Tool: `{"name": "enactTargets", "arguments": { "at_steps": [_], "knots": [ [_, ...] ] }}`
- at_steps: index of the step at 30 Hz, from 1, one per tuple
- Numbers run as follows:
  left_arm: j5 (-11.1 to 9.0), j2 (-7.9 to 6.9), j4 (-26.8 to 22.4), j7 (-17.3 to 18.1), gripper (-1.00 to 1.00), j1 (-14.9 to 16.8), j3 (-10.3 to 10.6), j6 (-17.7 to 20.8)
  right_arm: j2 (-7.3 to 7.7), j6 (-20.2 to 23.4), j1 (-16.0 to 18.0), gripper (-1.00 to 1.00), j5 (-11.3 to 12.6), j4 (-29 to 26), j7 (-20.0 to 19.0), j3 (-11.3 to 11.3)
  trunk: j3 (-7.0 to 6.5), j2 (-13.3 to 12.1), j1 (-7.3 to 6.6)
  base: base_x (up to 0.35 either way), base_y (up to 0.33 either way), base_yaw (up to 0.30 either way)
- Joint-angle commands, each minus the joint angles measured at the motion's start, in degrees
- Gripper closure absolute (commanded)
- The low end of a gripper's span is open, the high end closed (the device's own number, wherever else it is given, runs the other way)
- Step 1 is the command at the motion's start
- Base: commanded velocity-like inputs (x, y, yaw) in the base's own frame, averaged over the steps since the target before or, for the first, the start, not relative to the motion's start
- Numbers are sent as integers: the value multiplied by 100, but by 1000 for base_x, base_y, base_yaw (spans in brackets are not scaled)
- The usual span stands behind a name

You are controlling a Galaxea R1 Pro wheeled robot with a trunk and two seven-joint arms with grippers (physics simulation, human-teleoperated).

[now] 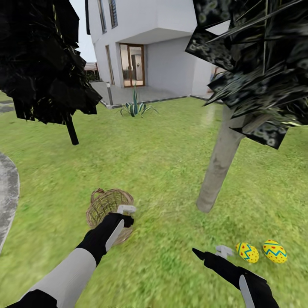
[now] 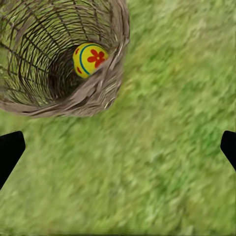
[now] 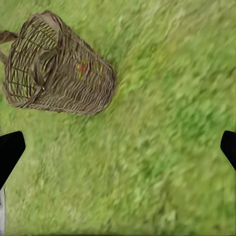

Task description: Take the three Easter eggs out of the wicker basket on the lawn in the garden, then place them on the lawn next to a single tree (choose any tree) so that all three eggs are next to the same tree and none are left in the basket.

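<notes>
The wicker basket (image 1: 105,207) rests on the lawn (image 1: 162,171), with my left gripper (image 1: 127,210) just over its near rim. In the left wrist view the open left gripper (image 2: 118,150) looks into the basket (image 2: 73,93), where one yellow egg with a red flower (image 2: 89,59) lies at the bottom. Two yellow eggs with blue zigzags (image 1: 247,252) (image 1: 274,251) lie on the grass near the foot of the pale grey tree trunk (image 1: 220,162). My right gripper (image 1: 210,252) is open and empty just left of them. Its wrist view shows the basket (image 3: 59,73) from the side.
A tree with a thin black trunk (image 1: 71,130) stands at the back left. A spiky green plant (image 1: 135,107) grows before the white house (image 1: 171,47) and its paved patio. A grey path (image 1: 6,192) curves along the left edge. Dark leaves (image 1: 256,64) hang overhead on the right.
</notes>
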State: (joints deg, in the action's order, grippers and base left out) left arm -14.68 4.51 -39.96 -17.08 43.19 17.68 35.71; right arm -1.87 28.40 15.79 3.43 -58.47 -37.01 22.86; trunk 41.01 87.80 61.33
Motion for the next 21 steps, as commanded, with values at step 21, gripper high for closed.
{"name": "enactTargets", "arguments": {
  "at_steps": [21],
  "knots": [
    [-71, -3, 3, -32, -100, 38, 18, 22, -7, 47, 3, -100, 47, -7, -17, 24, -18, -238, -132, 0, 65, 259]
  ]
}}
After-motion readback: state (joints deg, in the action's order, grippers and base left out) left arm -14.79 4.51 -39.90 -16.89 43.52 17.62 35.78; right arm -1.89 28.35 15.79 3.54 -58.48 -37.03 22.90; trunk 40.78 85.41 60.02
